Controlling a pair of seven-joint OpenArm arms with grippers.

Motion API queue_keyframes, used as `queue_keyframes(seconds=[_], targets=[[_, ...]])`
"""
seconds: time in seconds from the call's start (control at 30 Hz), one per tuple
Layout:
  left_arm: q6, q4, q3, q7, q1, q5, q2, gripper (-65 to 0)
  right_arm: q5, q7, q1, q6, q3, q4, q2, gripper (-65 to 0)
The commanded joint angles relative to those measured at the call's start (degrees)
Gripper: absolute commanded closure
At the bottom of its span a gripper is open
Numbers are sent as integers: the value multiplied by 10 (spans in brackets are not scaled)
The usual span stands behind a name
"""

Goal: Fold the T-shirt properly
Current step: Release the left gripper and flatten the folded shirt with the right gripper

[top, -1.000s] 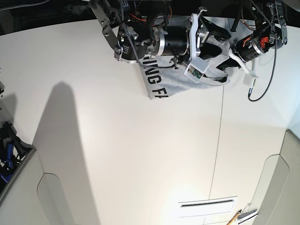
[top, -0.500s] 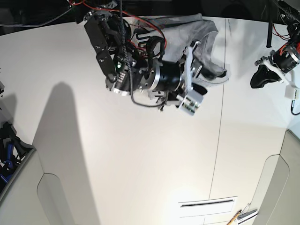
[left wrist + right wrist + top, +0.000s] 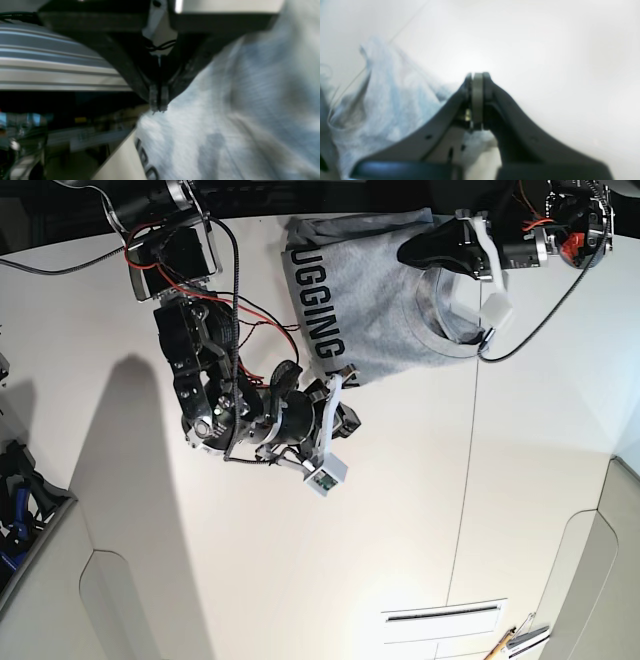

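The white table [image 3: 330, 560] is seen to fill most of the base view, and the grey T-shirt [image 3: 375, 300] is laid at its far edge, toward twelve o'clock, lettering side up with the crew neck turned toward three o'clock. The cloth is spread only in part; its lower hem lies toward six o'clock.

The right gripper [image 3: 346, 376] is found at the shirt's lower corner, at roughly six o'clock of the garment. In the right wrist view its jaws are seen pressed together [image 3: 477, 100], with grey fabric bunched beside and beneath them; whether cloth is actually caught between the pads cannot be told from the blurred picture.

The left gripper [image 3: 425, 252] is held over the collar region at the shirt's two o'clock. In the left wrist view its fingertips [image 3: 158, 100] are seen closed at the cloth's edge, empty and moving above the T-shirt.

Much is left unclear: both wrist views are smeared, the lettering is cut off by a fold, the far sleeve is hidden behind the left arm, and the shirt's top edge is lost against the dark background.
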Motion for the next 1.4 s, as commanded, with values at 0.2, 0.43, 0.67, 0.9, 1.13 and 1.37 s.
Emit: queue_keyframes(seconds=[0.2,0.43,0.67,0.9,1.13,1.37], targets=[[-3,6,33,-111,-14,249,-7,0,79,-74,2,14,-1,-40,9,0],[49,-39,33,-210,-79,411,-7,0,121,-92,-41,12,0,22,63,0],[75,-66,33,-249,-172,431,-6,0,153,-105,-125,12,0,104,70,0],[86,-66,33,-258,-238,438,-7,0,108,-104,-174,9,3,185,70,0],[86,-18,-15,-241,-256,436,-28,0,31,-15,-152,-39,66,285,63,0],[119,20,-184,-237,-253,426,-38,0,56,-14,-141,-37,17,322,-26,0]])
